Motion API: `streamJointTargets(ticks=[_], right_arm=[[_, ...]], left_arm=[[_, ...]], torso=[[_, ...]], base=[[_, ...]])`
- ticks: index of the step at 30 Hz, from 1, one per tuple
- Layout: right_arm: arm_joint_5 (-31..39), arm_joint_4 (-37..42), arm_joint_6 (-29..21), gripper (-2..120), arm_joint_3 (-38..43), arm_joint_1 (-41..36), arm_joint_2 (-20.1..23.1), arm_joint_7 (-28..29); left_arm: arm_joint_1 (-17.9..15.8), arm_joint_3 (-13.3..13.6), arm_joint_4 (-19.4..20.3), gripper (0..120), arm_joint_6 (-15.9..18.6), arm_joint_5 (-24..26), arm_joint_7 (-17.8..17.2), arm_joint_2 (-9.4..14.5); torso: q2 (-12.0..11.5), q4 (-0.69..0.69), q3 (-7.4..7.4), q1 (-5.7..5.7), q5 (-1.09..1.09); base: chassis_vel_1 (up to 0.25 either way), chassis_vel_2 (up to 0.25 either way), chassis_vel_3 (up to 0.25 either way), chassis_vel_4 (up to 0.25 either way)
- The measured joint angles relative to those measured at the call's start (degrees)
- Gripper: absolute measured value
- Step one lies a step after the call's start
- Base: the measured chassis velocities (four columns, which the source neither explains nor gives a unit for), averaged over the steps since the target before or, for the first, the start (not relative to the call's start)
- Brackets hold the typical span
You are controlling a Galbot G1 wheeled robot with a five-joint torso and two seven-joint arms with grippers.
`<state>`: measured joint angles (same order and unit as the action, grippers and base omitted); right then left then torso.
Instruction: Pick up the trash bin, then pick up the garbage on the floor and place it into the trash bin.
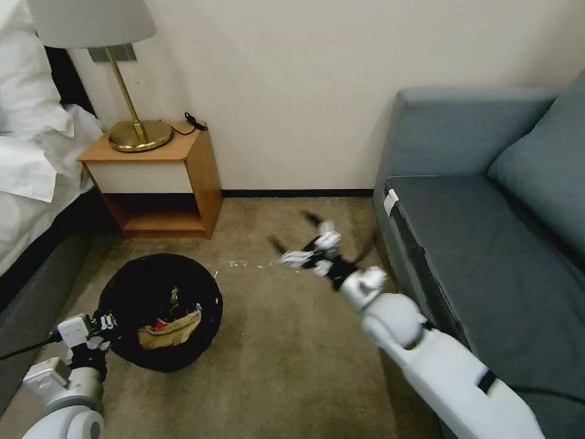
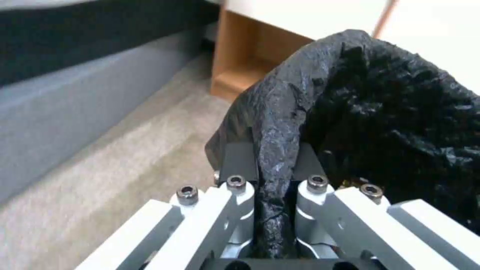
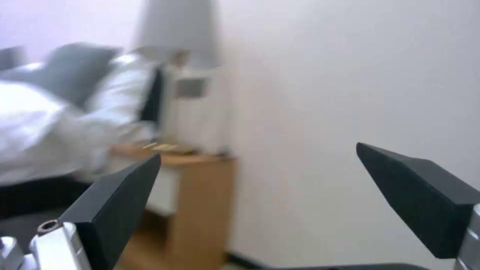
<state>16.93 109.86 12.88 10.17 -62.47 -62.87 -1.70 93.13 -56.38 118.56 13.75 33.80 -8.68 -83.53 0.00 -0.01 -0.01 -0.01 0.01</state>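
1. The trash bin [image 1: 159,312] is held up off the carpet [image 1: 292,341], on the robot's left side, in front of the wooden nightstand [image 1: 158,177].
2. The left gripper [image 2: 270,165] is at the bin's left edge. Its fingers [image 2: 235,161] are clenched on a fold of the black bag [image 2: 380,112] at the rim, one finger on each side of it.
3. Inside the bin lie a crumpled brown paper bag [image 1: 170,332] and a bit of red. They are already in.
4. The right gripper [image 1: 298,235] is up in the air, near the blue sofa [image 1: 487,201]. It is well apart from the bin, off to the bin's right. Its dark fingers [image 3: 115,202] are spread wide and hold nothing.
5. I think the next move depends on this: the bin's open mouth faces up, and it lies to the left of the empty right fingers and lower down.
6. A few tiny pale bits [image 1: 244,264] lie on the carpet between the bin and the right gripper. I cannot tell what they are.
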Motion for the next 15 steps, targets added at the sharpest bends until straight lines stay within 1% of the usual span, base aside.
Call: streamJointTargets(ticks=[1, 3, 4, 5, 9, 13, 15], right_arm=[[0.0, 0.0, 0.0, 100, 0.0, 0.0, 0.0, 0.0], [-0.1, 2.4, 1.6, 100, 5.8, -5.0, -1.1, 2.5], [-0.1, 3.0, 2.0, 100, 7.4, -6.2, -1.5, 3.1], [-0.1, 3.0, 2.0, 100, 7.4, -6.2, -1.5, 3.1], [-0.5, 5.9, 3.6, 100, 16.1, -12.3, -5.6, 4.6], [-0.9, 6.8, 3.8, 100, 18.3, -14.3, -6.9, 4.6], [-1.6, 7.7, 4.5, 100, 20.6, -16.8, -8.5, 4.6]], left_arm=[[0.0, 0.0, 0.0, 7, 0.0, 0.0, 0.0, 0.0], [0.1, 0.0, 0.0, 7, 0.0, 3.9, -3.8, 0.4], [0.1, 0.0, 0.0, 7, 0.0, 4.9, -4.8, 0.5], [0.1, 0.0, 0.0, 7, 0.0, 4.9, -4.8, 0.5], [0.4, 0.0, 0.4, 7, -0.5, 11.7, -10.9, 1.0], [0.5, 0.0, 0.4, 7, -0.9, 13.0, -12.0, 1.1], [0.2, 0.0, 0.0, 7, -1.5, 15.1, -13.5, 1.3]], torso=[[0.0, 0.0, 0.0, 0.0, 0.0], [0.0, 0.0, 0.0, 0.0, 0.01], [0.0, 0.01, 0.0, 0.0, 0.0], [0.0, 0.01, 0.0, 0.0, 0.0], [0.0, 0.01, 0.0, 0.0, -0.01], [0.0, 0.01, 0.0, 0.0, 0.0], [0.0, 0.01, 0.0, 0.0, 0.0]], base=[[0.0, 0.0, 0.0, 0.0], [0.0, 0.0, 0.0, 0.0], [0.0, 0.0, 0.0, 0.0], [0.0, 0.0, 0.0, 0.0], [0.0, 0.0, 0.0, 0.0], [0.0, 0.0, 0.0, 0.0], [0.0, 0.0, 0.0, 0.0]])
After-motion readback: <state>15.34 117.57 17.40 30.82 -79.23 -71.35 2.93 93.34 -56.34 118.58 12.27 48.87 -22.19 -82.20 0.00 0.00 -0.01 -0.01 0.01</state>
